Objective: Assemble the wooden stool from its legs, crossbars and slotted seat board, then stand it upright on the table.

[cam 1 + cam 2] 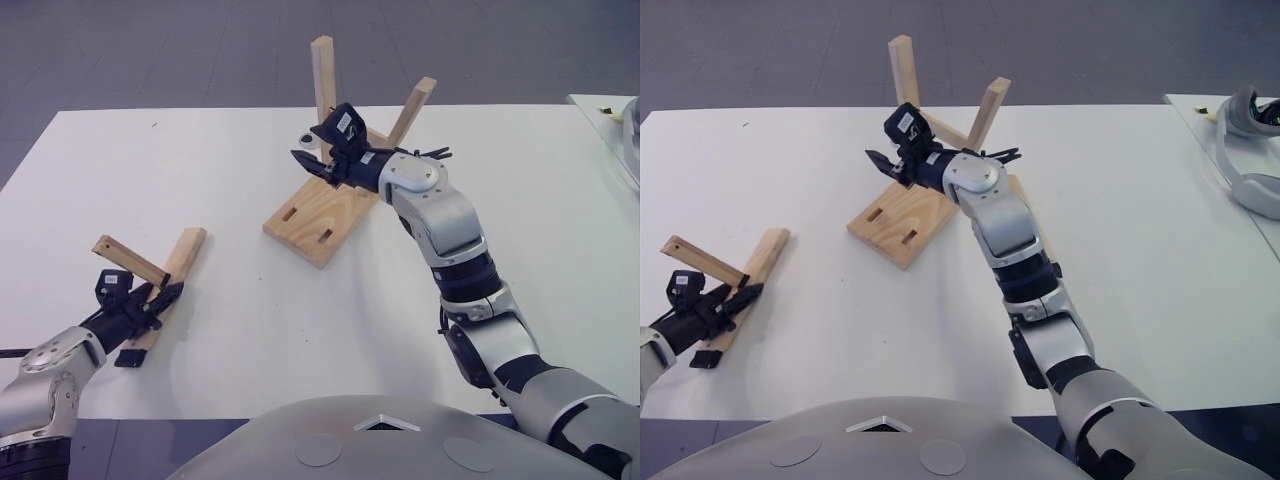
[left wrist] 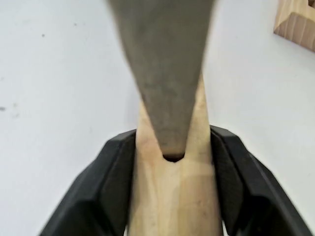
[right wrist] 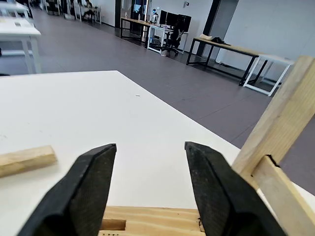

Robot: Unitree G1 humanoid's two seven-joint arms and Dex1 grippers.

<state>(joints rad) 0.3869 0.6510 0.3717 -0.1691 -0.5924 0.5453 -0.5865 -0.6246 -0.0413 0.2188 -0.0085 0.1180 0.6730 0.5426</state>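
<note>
Left hand [image 1: 160,298] clamped on leg-and-crossbar piece [image 1: 187,245], near-left on table [image 1: 200,160]. Right hand [image 1: 310,165] part open, gripping nothing, just above slotted seat board [image 1: 315,218] at far centre; two legs [image 1: 323,70] sticking up from its far end.

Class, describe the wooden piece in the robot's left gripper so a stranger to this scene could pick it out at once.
On the white table, look to the near left, away from the tilted seat board in the middle. A loose leg lies there, clamped in the left gripper. Unlike the raised legs slotted into the board, it lies alone with one crossbar jutting from its side.
</note>
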